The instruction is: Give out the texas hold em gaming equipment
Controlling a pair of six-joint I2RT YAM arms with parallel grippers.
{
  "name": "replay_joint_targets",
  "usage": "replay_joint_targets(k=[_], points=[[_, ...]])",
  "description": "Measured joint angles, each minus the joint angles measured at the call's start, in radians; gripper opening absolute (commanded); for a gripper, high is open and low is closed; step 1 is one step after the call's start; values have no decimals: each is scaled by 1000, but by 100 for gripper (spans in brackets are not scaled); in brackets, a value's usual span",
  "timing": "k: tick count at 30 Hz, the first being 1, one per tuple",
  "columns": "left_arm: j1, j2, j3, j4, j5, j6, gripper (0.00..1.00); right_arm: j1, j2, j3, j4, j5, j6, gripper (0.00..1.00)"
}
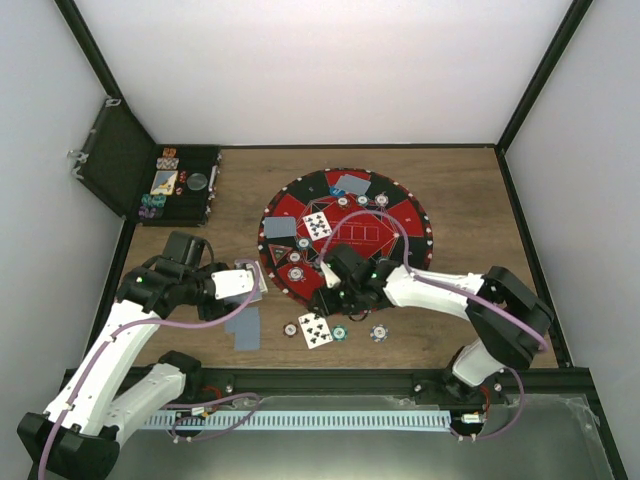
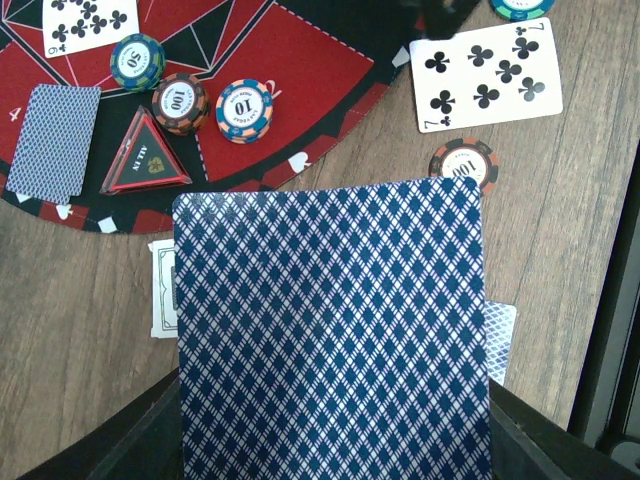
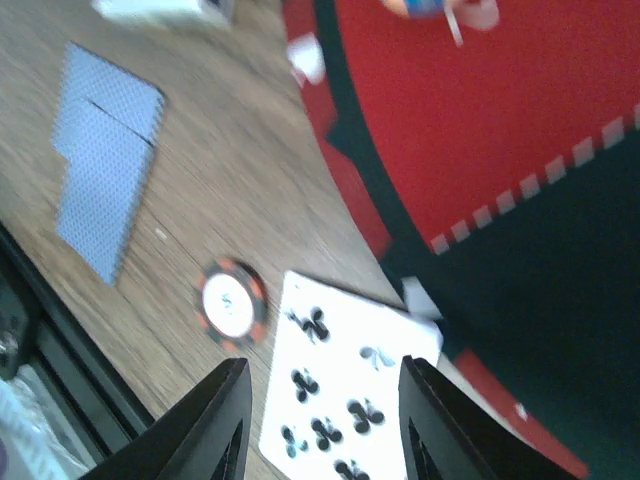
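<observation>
Seen from above, the arms sit closest, reaching in from the worktop's near edge. The left gripper (image 1: pixel 246 283) is clamped on a face-down card (image 1: pixel 255 277) just off the left rim of the round mat (image 1: pixel 400 215). The right gripper (image 1: pixel 325 300) hangs at the mat's near rim. A seven of clubs (image 1: pixel 316 329) lies on the wood toward the near edge, with loose chips (image 1: pixel 340 333) beside it and two face-down cards (image 1: pixel 242 328) to its left. An open case (image 1: pixel 125 170) stands at the far-left corner.

From the left wrist, the held card's blue lattice back fills the lower frame. Beyond it the seven of clubs lies face up on the wood, a 100 chip (image 2: pixel 464 165) just beside it. On the mat sit three more chips (image 2: pixel 244 110), a triangular marker (image 2: pixel 145 155) and another face-down card (image 2: pixel 55 140).

From the right wrist, the fingers (image 3: pixel 225 420) are partly open and hold nothing. The seven of clubs lies between them below, an orange-rimmed chip (image 3: pixel 232 303) just to one side.
</observation>
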Motion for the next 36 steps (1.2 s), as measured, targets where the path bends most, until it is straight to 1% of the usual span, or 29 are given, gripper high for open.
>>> replay_joint_targets(k=[5, 7, 14, 21, 26, 29, 33, 36], points=[[0, 4, 0, 0, 1, 0, 4, 0, -23, -151, 10, -11, 36, 42], [0, 8, 1, 0, 1, 0, 4, 0, -30, -175, 18, -24, 45, 41], [0, 12, 12, 1, 1, -1, 4, 30, 3, -166, 59, -68, 72, 40], [0, 10, 12, 0, 1, -2, 4, 95, 134, -55, 126, -114, 105, 41], [0, 8, 13, 0, 0, -2, 4, 95, 161, -11, 127, -108, 109, 41], [0, 6, 13, 0, 0, -2, 4, 70, 126, -12, 107, -103, 108, 48], [0, 6, 13, 0, 5, -2, 4, 0, -14, -34, 106, -121, 125, 67], [0, 6, 13, 1, 15, -3, 4, -36, -106, -33, 146, -161, 150, 76]])
